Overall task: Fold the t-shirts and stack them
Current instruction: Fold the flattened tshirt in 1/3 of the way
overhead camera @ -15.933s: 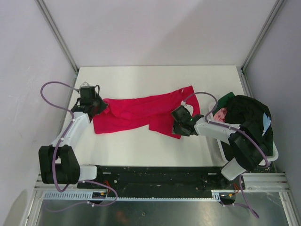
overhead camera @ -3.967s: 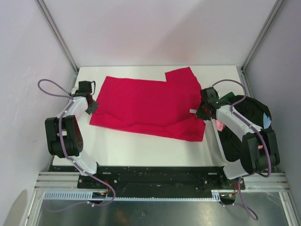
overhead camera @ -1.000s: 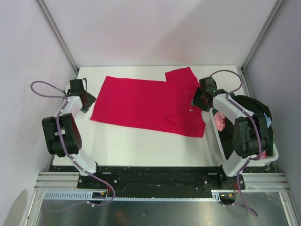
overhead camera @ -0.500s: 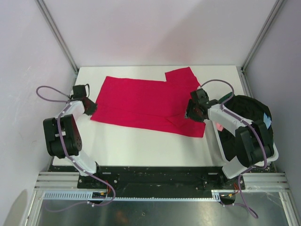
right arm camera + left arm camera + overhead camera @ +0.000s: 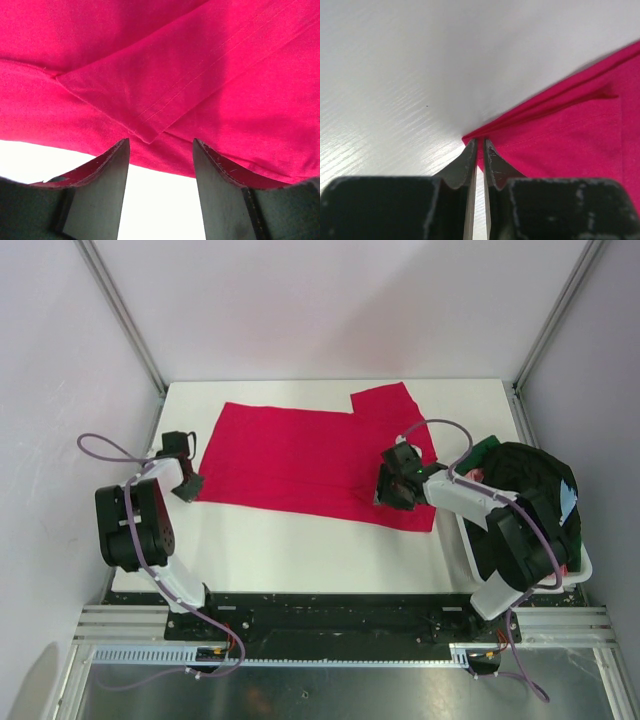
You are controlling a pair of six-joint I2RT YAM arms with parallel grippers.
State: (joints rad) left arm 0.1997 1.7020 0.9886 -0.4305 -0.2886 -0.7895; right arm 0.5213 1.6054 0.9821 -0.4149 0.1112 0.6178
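A bright red t-shirt (image 5: pixel 300 455) lies spread flat on the white table (image 5: pixel 300 550), one sleeve pointing to the far right. My left gripper (image 5: pixel 190 485) sits at the shirt's near-left corner. In the left wrist view its jaws (image 5: pixel 480 142) are nearly together, with the red corner (image 5: pixel 560 135) pinched at their tips. My right gripper (image 5: pixel 385 490) hovers over the shirt's near-right part. It stands open (image 5: pixel 161 145), and a folded-over sleeve flap (image 5: pixel 150 105) lies just past its fingertips, above the near hem.
A white tub (image 5: pixel 585 565) at the right table edge holds a heap of other shirts, mostly black (image 5: pixel 530 490) with some green (image 5: pixel 480 450). Metal frame posts rise at the far corners. Bare table shows in front of the shirt.
My left gripper moved in to the shirt's near-left corner and closed on it. My right gripper slid left from the shirt's right edge to above the near hem, still open.
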